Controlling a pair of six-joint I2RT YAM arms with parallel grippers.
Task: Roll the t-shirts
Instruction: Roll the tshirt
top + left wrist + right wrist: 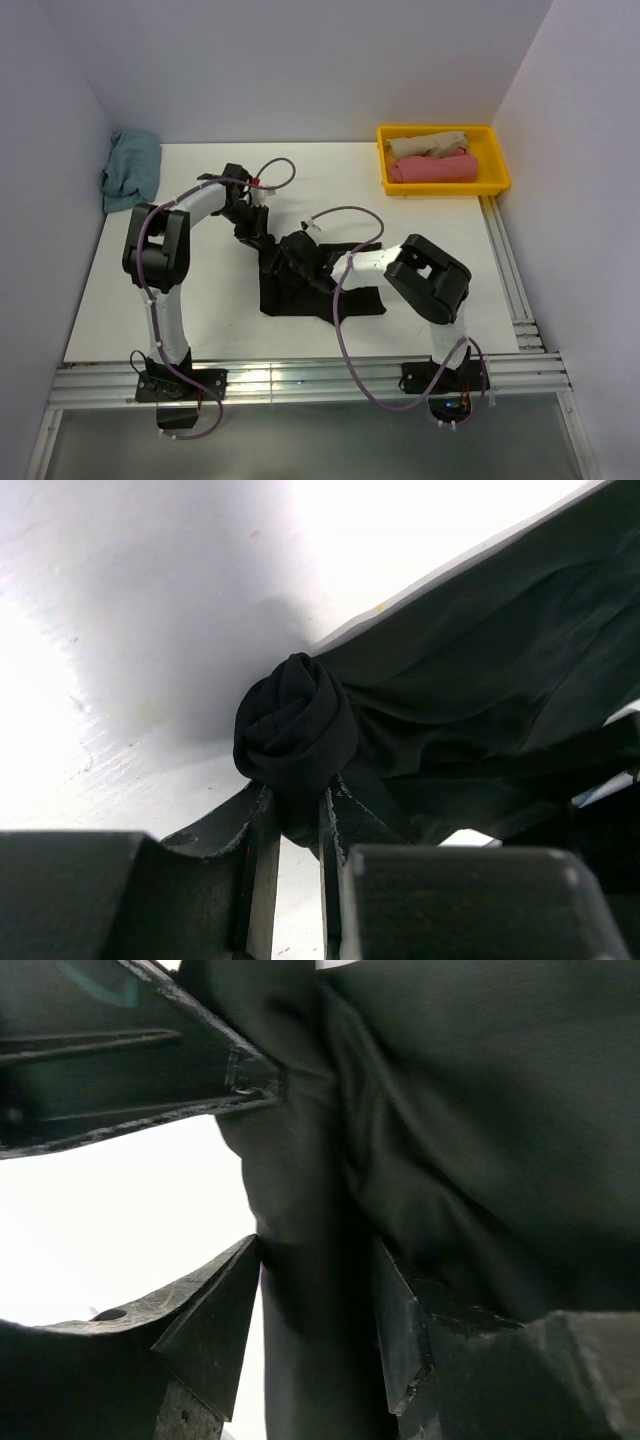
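Pinching a tight rolled knot of the black t-shirt [470, 680], the left gripper [295, 815] has its fingers nearly together on the cloth. The right gripper [315, 1330] is open around a fold of the same shirt, cloth filling the gap between its fingers (the wrist view is mostly dark fabric). Both grippers meet over the shirt's far part, at mid-table; the rest of the shirt lies crumpled flat toward the near edge.

Surface: white table [220, 320], matte, with aluminium rails [300, 378] along the near edge and the right edge. Room: plain pale walls [300, 70] on the left, far and right sides.

Counts: two arms, one yellow tray [445, 189], four shirts. One black, in the left gripper. One teal t-shirt [132, 170], bunched in the far left corner against the wall. Two rolled in the tray at far right: beige t-shirt [425, 145] on the far side, pink t-shirt [432, 169] just beside it, nearer.
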